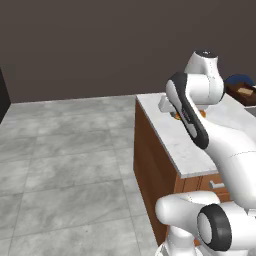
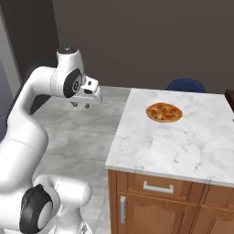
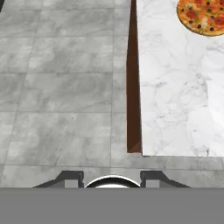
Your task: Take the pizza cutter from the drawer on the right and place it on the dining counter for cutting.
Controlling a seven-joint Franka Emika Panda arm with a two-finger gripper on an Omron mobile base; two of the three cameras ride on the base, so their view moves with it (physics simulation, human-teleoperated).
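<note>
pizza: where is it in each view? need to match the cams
Left base view: a sliver of the pizza at centre right, mostly hidden behind the arm's dark forearm.
Right base view: in full at right of centre, on the far part of the counter.
Hand view: top right corner, cut by the picture's edge.
Shared landmark: the counter's marble edge that faces the grey floor tiles.

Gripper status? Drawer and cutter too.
Gripper hangs over the floor left of the dining counter, jaws apart, empty. Drawer shut under the near counter edge; cutter unseen. Pizza on the counter. Nothing in the way.
</note>
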